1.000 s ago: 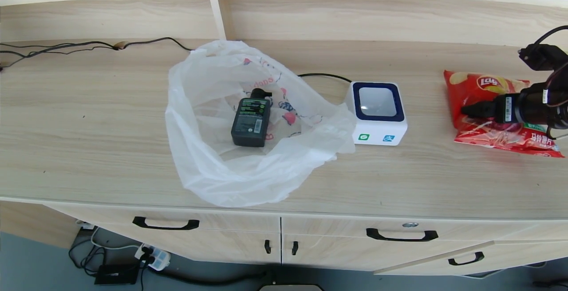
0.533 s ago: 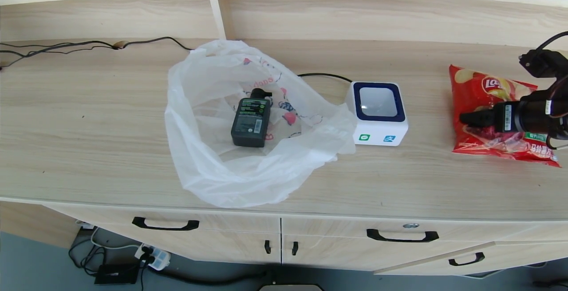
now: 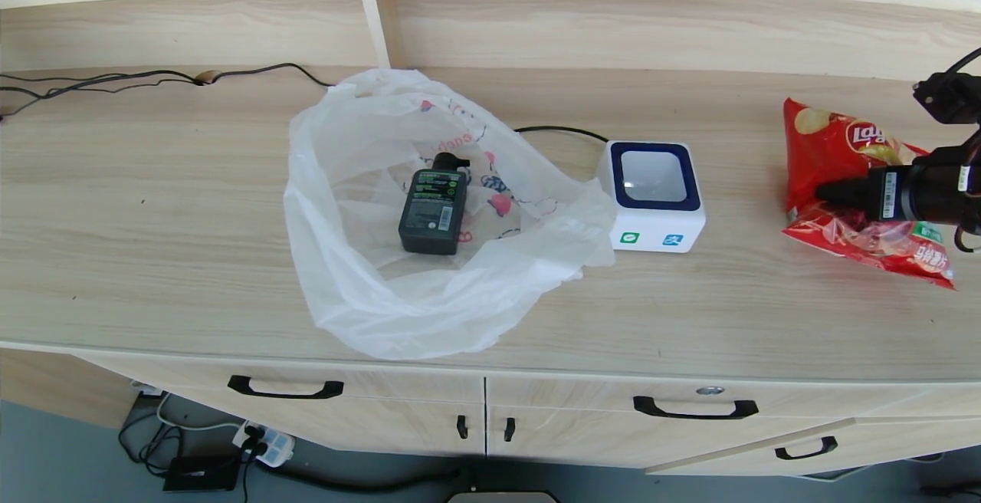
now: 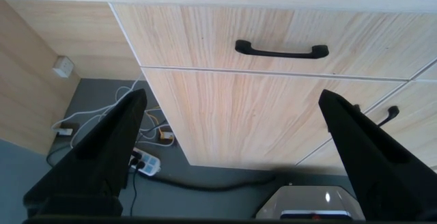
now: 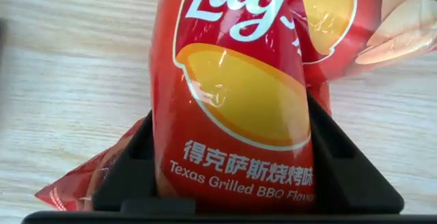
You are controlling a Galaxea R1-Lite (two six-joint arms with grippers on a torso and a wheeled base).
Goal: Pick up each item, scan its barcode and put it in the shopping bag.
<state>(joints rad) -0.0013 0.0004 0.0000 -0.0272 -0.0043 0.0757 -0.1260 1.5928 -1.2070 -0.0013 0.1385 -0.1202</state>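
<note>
Since the earlier frame, the chips bag (image 3: 831, 146) has been tipped up and drawn rightward with the right fingers (image 3: 835, 192). Shopping bag (image 3: 360, 288) on the counter (image 3: 153, 219): one black bottle (image 3: 434, 208) is laid inside. The chips bag is clamped at mid-body between the right fingers (image 5: 133, 166), well right of the scanner (image 3: 654, 195). The left fingers (image 4: 102, 156) are spread wide, with nothing held.

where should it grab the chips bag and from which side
Probably the puffed middle of the chips bag, pinched across its width from the robot's right, as the right tool has it. The soft body squeezes narrow between the fingers there; the flat sealed ends look likelier to slip.
</note>
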